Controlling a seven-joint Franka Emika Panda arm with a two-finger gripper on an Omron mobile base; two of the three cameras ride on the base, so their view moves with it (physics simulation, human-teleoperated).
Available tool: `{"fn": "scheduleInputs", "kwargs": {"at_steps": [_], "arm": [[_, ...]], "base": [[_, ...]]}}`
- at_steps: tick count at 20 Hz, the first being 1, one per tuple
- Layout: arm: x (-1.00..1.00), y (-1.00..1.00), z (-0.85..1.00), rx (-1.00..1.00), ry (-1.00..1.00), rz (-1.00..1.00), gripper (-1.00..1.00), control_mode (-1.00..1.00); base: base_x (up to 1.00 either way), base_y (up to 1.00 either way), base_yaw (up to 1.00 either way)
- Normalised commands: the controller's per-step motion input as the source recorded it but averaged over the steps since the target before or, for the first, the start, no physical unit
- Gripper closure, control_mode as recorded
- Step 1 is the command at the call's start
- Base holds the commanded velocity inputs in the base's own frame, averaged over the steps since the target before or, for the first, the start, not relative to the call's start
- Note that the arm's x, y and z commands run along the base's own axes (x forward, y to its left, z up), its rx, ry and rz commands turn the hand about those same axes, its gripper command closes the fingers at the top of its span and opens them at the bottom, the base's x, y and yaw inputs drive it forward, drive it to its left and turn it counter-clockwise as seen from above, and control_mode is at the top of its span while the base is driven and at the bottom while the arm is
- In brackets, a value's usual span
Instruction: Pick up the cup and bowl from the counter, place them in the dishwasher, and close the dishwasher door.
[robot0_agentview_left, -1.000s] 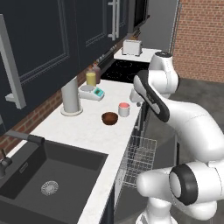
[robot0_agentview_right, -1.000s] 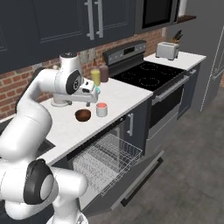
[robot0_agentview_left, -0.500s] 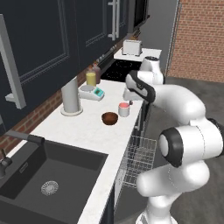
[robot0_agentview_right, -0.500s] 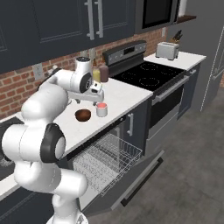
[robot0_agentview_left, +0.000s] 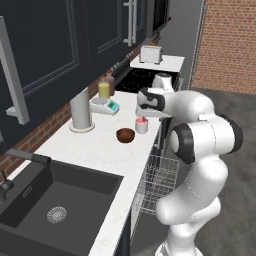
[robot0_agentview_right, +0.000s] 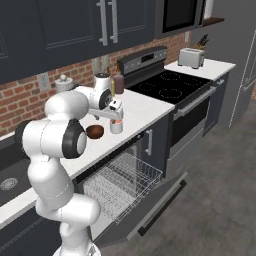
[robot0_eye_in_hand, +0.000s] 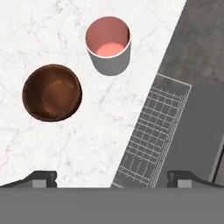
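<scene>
The white cup (robot0_eye_in_hand: 108, 43) with its reddish inside stands upright on the white counter (robot0_eye_in_hand: 65, 144), near the edge. The dark-brown bowl (robot0_eye_in_hand: 52, 92) sits close beside it, apart from it. My gripper (robot0_eye_in_hand: 113, 177) hangs open above the counter edge, short of the cup, with nothing between its fingertips (robot0_eye_in_hand: 41, 177). From the base, the gripper (robot0_agentview_left: 145, 115) hovers just over the cup (robot0_agentview_left: 142, 125), with the bowl (robot0_agentview_left: 125, 135) nearer the sink. Below, the dishwasher's white wire rack (robot0_agentview_right: 122, 185) is pulled out over the dropped door (robot0_agentview_right: 160, 200).
A grey paper-towel roll (robot0_agentview_left: 80, 110), a yellow jar (robot0_agentview_left: 104, 90) and a small white scale (robot0_agentview_left: 105, 106) stand along the back wall. The dark sink (robot0_agentview_left: 55, 200) lies left of the bowl. The black stove (robot0_agentview_right: 170, 87) and a toaster (robot0_agentview_right: 190, 58) are further along.
My arm has swung round and folded, bringing the hand in over the cup. The cup and the bowl have stayed where they were.
</scene>
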Motion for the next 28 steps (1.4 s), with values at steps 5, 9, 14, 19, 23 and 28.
{"fn": "scheduleInputs", "kwargs": {"at_steps": [5,9,14,19,23,28], "arm": [[0.37,-0.01,-0.39,0.0,-0.01,-0.13,-1.0,-1.0],[0.42,0.0,-0.23,0.0,0.0,-0.12,-1.0,-1.0],[0.41,-0.01,-0.15,0.0,0.0,-0.1,-1.0,-1.0],[0.37,-0.06,-0.14,0.0,0.0,-0.09,-1.0,-1.0],[0.33,-0.11,-0.17,0.0,0.0,-0.09,-1.0,-1.0],[0.27,-0.09,-0.23,0.0,0.0,-0.08,-1.0,-1.0]], "base": [[0.0,0.0,0.0],[0.0,0.0,0.0],[0.0,0.0,0.0],[0.0,0.0,0.0],[0.0,0.0,0.0],[0.0,0.0,0.0]]}}
